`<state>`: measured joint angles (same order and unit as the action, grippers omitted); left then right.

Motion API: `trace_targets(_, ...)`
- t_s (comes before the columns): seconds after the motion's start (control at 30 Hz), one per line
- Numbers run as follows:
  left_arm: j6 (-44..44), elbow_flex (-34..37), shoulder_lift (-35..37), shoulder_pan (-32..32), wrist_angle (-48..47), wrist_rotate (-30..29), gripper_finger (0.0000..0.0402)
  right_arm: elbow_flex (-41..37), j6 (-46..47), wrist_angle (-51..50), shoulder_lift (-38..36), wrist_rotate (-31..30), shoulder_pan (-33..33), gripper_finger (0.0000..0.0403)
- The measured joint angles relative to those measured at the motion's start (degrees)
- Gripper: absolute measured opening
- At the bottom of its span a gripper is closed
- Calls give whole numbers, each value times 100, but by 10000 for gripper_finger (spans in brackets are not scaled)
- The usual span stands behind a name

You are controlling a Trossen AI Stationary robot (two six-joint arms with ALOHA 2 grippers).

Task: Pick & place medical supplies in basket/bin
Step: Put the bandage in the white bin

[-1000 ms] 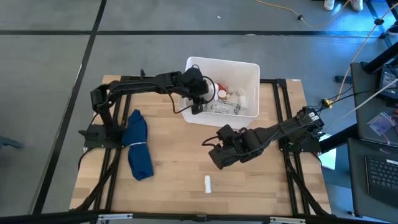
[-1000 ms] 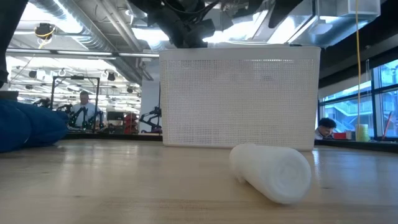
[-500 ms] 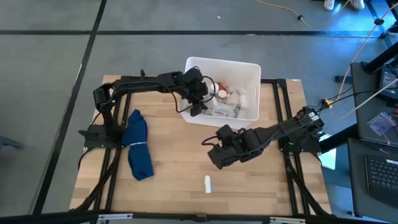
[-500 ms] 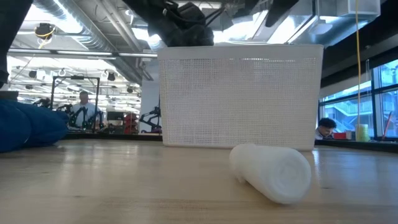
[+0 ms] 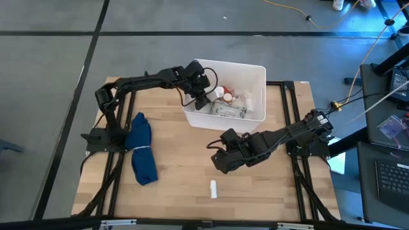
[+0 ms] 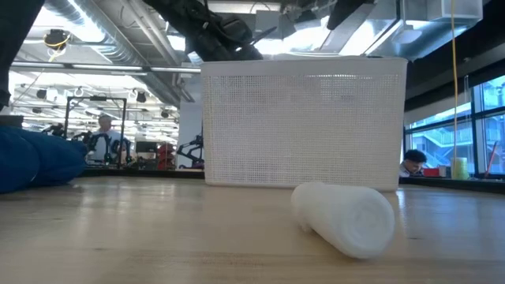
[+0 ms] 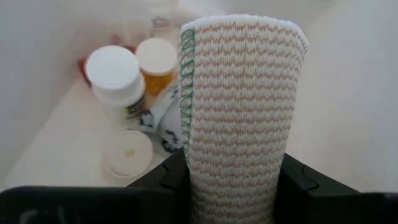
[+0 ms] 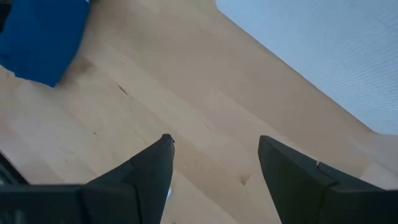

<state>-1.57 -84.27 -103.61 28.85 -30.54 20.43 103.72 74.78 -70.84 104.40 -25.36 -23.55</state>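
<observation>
Currently the left gripper (image 7: 231, 180) is over the left end of the white bin (image 5: 257, 71), clamped on a beige woven bandage roll (image 7: 239, 106) with a green stitched edge. The roll stands upright between the dark fingers (image 7: 163, 177) and fills most of the left wrist view. From above, the left arm reaches in from the table's left side, its gripper (image 5: 199, 86) just inside the bin's left wall.

Bin contents seen past the roll: a white-capped bottle (image 7: 114, 73), an orange bottle (image 7: 157, 59) beside it, a flat round white lid (image 7: 127, 152), and a printed packet (image 7: 163, 119) lying between them. The high view shows a red-orange item (image 5: 218, 93) and a clear packet (image 5: 229, 111) on the bin floor.

Right gripper (image 5: 220, 160) hovers over the bare wood near the table's middle, in front of the bin. Its fingers (image 8: 149, 171) stand wide apart with nothing between them; only the wooden table (image 8: 155, 93) shows below.

One white roll (image 5: 213, 187) lies on its side on the table, near edge, well apart from both grippers. In the low view it sits in front of the bin's mesh wall (image 6: 304, 122).

Blue cloth (image 5: 142, 155) lies along the left side of the table.

A person (image 6: 103, 136) shows in the room behind, far left.
</observation>
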Motion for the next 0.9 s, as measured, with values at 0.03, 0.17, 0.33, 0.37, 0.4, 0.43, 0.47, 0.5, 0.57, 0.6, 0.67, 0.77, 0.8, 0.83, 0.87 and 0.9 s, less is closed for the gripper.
trace_targets(0.03,-8,-2,-9,0,-2,-81,134,0,1,35,0,0,0,234)
trace_targets(0.17,-182,-8,-78,-51,-8,-780,134,0,0,90,0,0,0,234)
trace_targets(0.33,-1215,-10,-198,-182,-79,-1270,134,0,0,102,2,0,1,234)
trace_targets(0.37,-1408,-10,-235,-225,-88,-1346,134,0,0,106,2,0,0,234)
trace_targets(0.4,-1585,-13,-276,-266,-40,-1396,134,0,0,114,2,-2,0,234)
trace_targets(0.43,-1746,-13,-297,-290,-68,-1411,134,0,-1,125,2,-2,1,234)
trace_targets(0.47,-1881,-10,-306,-306,-157,-1435,134,0,-2,131,4,-2,0,234)
trace_targets(0.5,-2005,-13,-337,-333,-150,-1458,134,0,-4,140,4,-2,2,234)
trace_targets(0.57,-2225,-26,-428,-407,-110,-1587,134,0,-5,160,4,-2,2,234)
trace_targets(0.6,-2312,-17,-453,-424,-204,-1624,134,0,-7,159,4,-1,1,234)
trace_targets(0.67,-2488,-19,-537,-509,-188,-1788,137,0,-9,165,4,-2,2,234)
trace_targets(0.77,-2635,-17,-644,-582,-330,-2047,149,0,-13,167,7,6,1,234)
trace_targets(0.8,-2678,-25,-701,-627,-299,-2110,155,0,-22,165,7,24,2,234)
trace_targets(0.83,-2712,-26,-736,-645,-338,-2160,160,0,-31,165,7,64,1,234)
trace_targets(0.87,-2738,-17,-756,-648,-447,-2146,166,-2,-35,163,7,109,2,234)
trace_targets(0.9,-2767,-17,-793,-654,-463,-2176,172,-1,-37,163,7,125,2,234)
